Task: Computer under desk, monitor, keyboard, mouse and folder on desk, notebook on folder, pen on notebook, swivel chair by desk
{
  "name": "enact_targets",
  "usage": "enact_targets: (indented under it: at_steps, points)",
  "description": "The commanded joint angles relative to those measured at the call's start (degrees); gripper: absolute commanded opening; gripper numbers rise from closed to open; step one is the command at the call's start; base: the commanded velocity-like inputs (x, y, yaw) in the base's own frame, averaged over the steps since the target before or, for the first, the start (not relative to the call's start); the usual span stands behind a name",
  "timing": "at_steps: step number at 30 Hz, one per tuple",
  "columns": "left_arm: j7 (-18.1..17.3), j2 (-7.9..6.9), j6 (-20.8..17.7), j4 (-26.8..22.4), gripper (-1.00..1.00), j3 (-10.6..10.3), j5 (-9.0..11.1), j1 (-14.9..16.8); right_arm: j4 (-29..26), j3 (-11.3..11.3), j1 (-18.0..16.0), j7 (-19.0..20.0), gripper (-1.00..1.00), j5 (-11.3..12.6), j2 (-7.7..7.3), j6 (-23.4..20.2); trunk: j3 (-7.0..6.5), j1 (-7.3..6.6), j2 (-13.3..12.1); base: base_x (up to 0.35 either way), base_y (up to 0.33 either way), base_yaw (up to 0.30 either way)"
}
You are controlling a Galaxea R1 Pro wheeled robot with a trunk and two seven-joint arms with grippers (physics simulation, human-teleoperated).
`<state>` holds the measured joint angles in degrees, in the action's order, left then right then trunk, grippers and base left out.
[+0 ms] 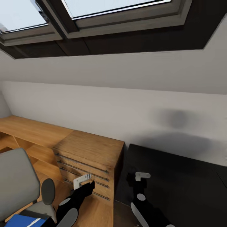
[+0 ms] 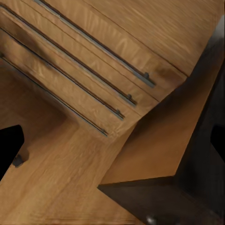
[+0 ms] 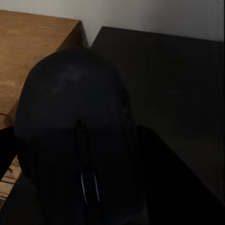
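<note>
My right gripper point(image 1: 134, 184) is shut on the black mouse point(image 3: 75, 117), whose scroll wheel faces the right wrist camera. It holds the mouse just above the left end of the black desk point(image 1: 183, 179). My left gripper point(image 1: 90, 186) hangs open and empty in front of the wooden drawer chest, its black fingers point(image 2: 9, 145) spread wide. The grey swivel chair point(image 1: 15, 179) stands at the lower left. The blue folder point(image 1: 17, 221) lies on its seat with a thin white strip across it. Monitor, keyboard, computer and notebook are out of view.
A wooden drawer chest point(image 1: 91, 151) with long metal handles stands a narrow gap away from the desk's left end, with a low wooden shelf unit point(image 1: 28, 129) running left of it. The sloping white wall and dark-framed skylight point(image 1: 119, 9) close in above. The floor is wood planks point(image 2: 56, 187).
</note>
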<state>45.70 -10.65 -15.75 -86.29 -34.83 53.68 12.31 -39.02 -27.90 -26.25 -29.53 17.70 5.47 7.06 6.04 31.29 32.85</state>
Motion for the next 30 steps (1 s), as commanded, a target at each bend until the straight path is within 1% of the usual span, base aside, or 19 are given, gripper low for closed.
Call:
enact_targets:
  at_steps: [1,4,5,6,7,9,11,13,15,18,19,23,25,27,30]
  points:
    - [0.37,0.0,-0.16,0.38,1.0,-0.16,0.79,0.08,-0.01,-0.3,0.13,-1.7,-1.0,0.86,-0.32,0.49,-0.07,-0.23,-0.3,-0.337,0.0,0.0]
    - [0.39,0.08,-0.16,1.26,1.0,-0.56,1.87,0.08,-0.03,-0.29,0.73,-4.44,-1.0,1.51,-1.07,0.65,-0.61,-0.89,-1.51,-0.338,0.0,0.0]
    - [0.41,0.12,-0.11,2.28,1.0,-1.17,2.2,0.08,-0.02,-0.33,1.34,-5.26,-1.0,2.05,-1.6,1.09,-0.79,-1.11,-1.91,-0.324,0.0,0.0]
    - [0.42,0.13,-0.07,2.91,1.0,-1.65,2.29,0.08,-0.03,-0.35,1.71,-5.58,-1.0,2.28,-1.81,1.46,-0.97,-1.33,-2.31,-0.31,0.0,0.0]
    - [0.43,0.13,0.09,4.01,1.0,-2.83,2.44,0.08,-0.07,-0.4,2.56,-6.06,-1.0,2.62,-2.12,2.44,-1.15,-1.55,-2.71,-0.291,0.0,0.0]
    - [0.46,0.07,0.44,4.77,1.0,-4.14,2.65,0.08,-0.14,-0.43,3.44,-6.43,-1.0,2.83,-2.31,3.49,-1.51,-1.99,-3.51,-0.249,0.0,0.0]
    - [0.5,-0.11,1.95,5.65,1.0,-6.19,3.14,0.04,-0.53,-0.47,4.95,-6.94,-1.0,3.01,-2.55,4.78,-1.87,-2.43,-4.31,-0.121,0.0,0.0]
    - [0.47,-0.18,3.56,6.0,1.0,-7.01,3.33,-0.42,-1.15,-0.45,6.2,-7.26,-1.0,3.06,-2.66,5.22,-2.23,-2.87,-5.12,-0.062,0.0,0.0]
    - [0.4,-0.25,4.9,6.23,1.0,-7.47,3.43,-1.48,-1.76,-0.43,7.52,-7.45,-1.0,3.02,-2.74,5.46,-2.59,-3.31,-5.92,-0.032,0.0,0.0]
    - [0.19,-0.4,5.88,7.07,1.0,-7.96,3.46,-2.98,-2.2,-0.41,8.8,-7.57,-1.0,2.98,-2.8,5.65,-3.13,-3.97,-7.12,-0.015,0.0,0.0]
    - [0.19,-0.45,6.24,9.75,1.0,-8.55,3.3,-3.63,-2.3,-0.41,9.25,-7.61,-1.0,3.01,-2.81,5.71,-3.3,-4.19,-7.52,-0.005,0.0,0.0]
    - [0.26,-0.48,6.59,14.63,1.0,-9.21,2.9,-4.24,-2.31,-0.33,9.71,-7.6,-1.0,3.03,-2.95,5.76,-4.02,-5.06,-9.13,-0.002,0.0,0.0]
    - [0.26,-0.5,6.65,15.01,1.0,-9.23,2.9,-4.28,-2.3,-0.37,9.74,-7.56,-1.0,3.09,-3.36,5.77,-4.38,-5.5,-9.93,0.0,0.0,0.0]
    - [0.3,-0.51,6.68,15.22,1.0,-9.24,2.91,-4.3,-2.29,-0.38,9.77,-7.53,-1.0,3.11,-3.75,5.77,-4.38,-5.5,-9.93,0.0,0.0,0.0]
    - [0.34,-0.38,6.7,15.36,1.0,-9.28,3.01,-4.31,-2.29,-0.4,9.81,-7.55,-1.0,3.12,-3.94,5.77,-4.38,-5.5,-9.93,0.0,0.0,0.0]
